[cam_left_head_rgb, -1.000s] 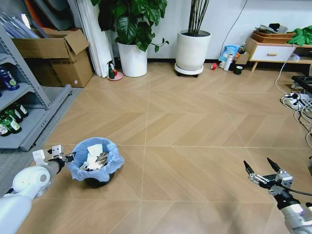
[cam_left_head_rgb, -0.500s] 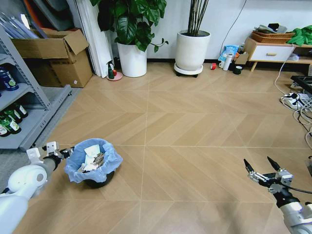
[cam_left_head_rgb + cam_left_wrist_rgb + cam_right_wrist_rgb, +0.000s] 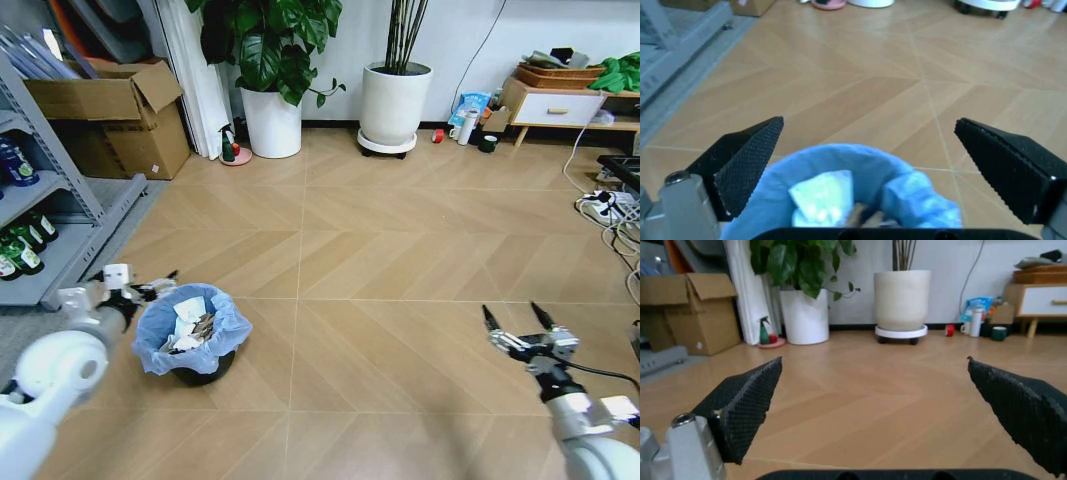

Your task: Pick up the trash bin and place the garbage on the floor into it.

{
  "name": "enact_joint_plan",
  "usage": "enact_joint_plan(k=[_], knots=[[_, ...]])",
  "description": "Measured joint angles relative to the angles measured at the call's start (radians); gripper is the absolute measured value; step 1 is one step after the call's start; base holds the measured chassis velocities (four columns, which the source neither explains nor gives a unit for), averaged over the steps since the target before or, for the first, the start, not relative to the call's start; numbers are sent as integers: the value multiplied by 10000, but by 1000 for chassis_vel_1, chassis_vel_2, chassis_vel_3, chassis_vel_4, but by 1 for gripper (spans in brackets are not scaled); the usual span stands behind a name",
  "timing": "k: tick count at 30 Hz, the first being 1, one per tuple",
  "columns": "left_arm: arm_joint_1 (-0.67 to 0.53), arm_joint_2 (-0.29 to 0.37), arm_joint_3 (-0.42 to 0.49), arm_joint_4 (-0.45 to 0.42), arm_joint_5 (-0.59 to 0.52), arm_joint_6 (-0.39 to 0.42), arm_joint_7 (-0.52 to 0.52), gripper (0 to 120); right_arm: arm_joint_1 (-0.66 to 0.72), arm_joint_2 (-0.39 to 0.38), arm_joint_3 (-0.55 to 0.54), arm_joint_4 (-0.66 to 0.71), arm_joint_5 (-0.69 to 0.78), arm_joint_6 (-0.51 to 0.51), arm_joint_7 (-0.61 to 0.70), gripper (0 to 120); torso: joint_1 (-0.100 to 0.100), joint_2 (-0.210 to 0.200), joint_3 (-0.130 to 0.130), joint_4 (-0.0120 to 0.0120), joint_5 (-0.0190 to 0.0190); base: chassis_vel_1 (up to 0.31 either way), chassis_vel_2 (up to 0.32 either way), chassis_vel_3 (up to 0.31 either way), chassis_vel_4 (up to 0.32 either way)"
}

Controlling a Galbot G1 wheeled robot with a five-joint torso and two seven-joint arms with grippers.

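Observation:
The trash bin (image 3: pixel 195 362), black with a crinkly light-blue bag (image 3: pixel 860 162) over its rim, stands on the floor (image 3: pixel 380 330) at the left. Garbage (image 3: pixel 190 325) lies inside it: crumpled white paper (image 3: pixel 821 192) and darker wrappers. My left gripper (image 3: pixel 150 285) hovers open just beyond the bin's far-left rim, touching nothing; in the left wrist view its fingers (image 3: pixel 747 155) spread wide above the bag. Low on the right, my right gripper (image 3: pixel 515 322) is open and empty over bare floor, its fingers (image 3: pixel 747 405) far apart in the right wrist view.
A metal shelf (image 3: pixel 50 240) with bottles and a cardboard box (image 3: pixel 110 115) stand at the left. Two white plant pots (image 3: pixel 272 122) (image 3: pixel 390 105) and a green spray bottle (image 3: pixel 229 145) line the back wall. Cables and a power strip (image 3: pixel 600 210) lie at the right.
My left gripper has come off the bin's rim, risen and moved a little beyond it, jaws now wide. The bin has stayed put. My right gripper has drifted slightly left and up.

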Motion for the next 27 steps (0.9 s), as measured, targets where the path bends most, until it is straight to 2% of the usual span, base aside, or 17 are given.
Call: enact_joint_plan(k=[6, 8, 12, 16, 27], knots=[[-184, -652, 682, 249, 622, -408, -60, 100, 625, 540, -560, -429, -270, 90, 59, 100, 0, 0, 0, -1, -2, 0, 0, 0, 0], [-264, -1074, 1025, 451, 903, -598, -118, 100, 972, 971, -885, -615, -363, 135, 60, 100, 0, 0, 0, -1, -5, 0, 0, 0, 0], [-334, -1379, 1178, 566, 1197, -719, -119, 100, 1355, 1390, -1243, -796, -413, 138, 48, 100, 0, 0, 0, 0, -5, 0, 0, 0, 0], [-355, -1507, 1261, 681, 1591, -799, -57, 100, 1622, 1681, -1552, -976, -485, 126, 26, 100, 0, 0, 1, 1, -4, 0, 0, 0, 0], [-357, -1503, 1262, 696, 1619, -803, -34, 100, 1619, 1683, -1558, -984, -490, 118, 9, 100, 0, 0, 0, -1, -1, 0, 0, 0, 0]])
